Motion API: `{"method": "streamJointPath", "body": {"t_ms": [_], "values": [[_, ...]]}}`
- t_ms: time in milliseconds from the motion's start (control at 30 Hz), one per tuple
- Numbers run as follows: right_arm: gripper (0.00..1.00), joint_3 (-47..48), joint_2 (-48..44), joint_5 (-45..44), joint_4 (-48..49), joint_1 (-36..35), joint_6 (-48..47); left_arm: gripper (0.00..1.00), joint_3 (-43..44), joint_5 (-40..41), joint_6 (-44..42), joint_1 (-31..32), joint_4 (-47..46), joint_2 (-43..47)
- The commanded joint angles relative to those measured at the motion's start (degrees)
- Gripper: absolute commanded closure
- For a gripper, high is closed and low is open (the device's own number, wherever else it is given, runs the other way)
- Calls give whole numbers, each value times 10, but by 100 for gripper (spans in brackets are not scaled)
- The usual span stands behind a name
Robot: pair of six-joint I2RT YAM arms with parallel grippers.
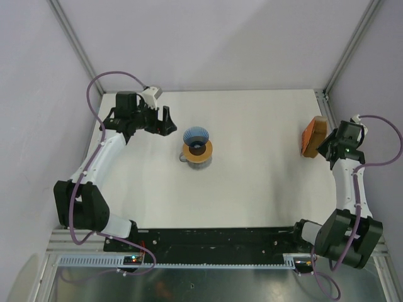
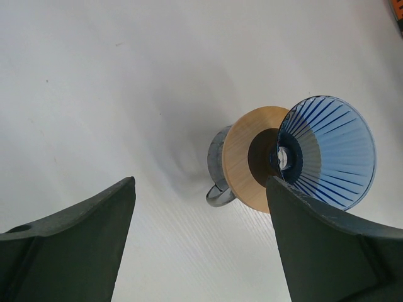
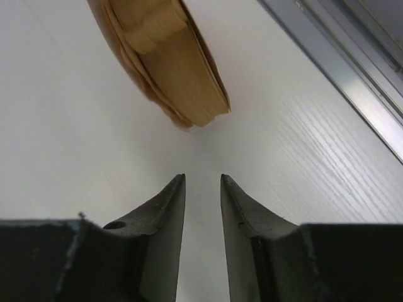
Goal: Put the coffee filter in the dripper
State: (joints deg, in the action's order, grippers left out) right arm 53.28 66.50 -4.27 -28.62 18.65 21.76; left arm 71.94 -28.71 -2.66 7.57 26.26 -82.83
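your right gripper [image 3: 203, 179] is narrowed to a slim gap and holds nothing. the thin tan-orange paper coffee filter [image 3: 165, 60] lies just past its tips at 12 o'clock, near the 3 o'clock edge of the white table [image 1: 264, 189]. your left gripper [image 2: 200, 182] gapes wide and empty at 10 o'clock of the small blue ribbed cone dripper [image 1: 197, 136], with bare tabletop between them.

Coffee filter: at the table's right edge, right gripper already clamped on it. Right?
No, not clamped. The right wrist view shows the right gripper with its jaws empty and slightly apart; the coffee filter lies just ahead of it. It is at the right edge of the table.
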Motion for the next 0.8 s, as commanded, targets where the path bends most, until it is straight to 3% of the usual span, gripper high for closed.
{"method": "streamJointPath", "body": {"t_ms": [0,133,233,500,767], "values": [[67,-5,24,60,124,28,-28,12,-3,-15,-16,-3,-9,22],[72,-7,50,115,196,25,-52,12,-5,-16,-14,-4,-9,22],[68,-6,72,111,238,6,-80,12,-5,-14,-13,-4,-9,18],[76,21,122,78,249,-11,-119,12,-3,-12,-8,-4,-9,5],[77,41,147,83,243,-10,-150,12,-1,-12,-5,-4,-9,-1]]}}
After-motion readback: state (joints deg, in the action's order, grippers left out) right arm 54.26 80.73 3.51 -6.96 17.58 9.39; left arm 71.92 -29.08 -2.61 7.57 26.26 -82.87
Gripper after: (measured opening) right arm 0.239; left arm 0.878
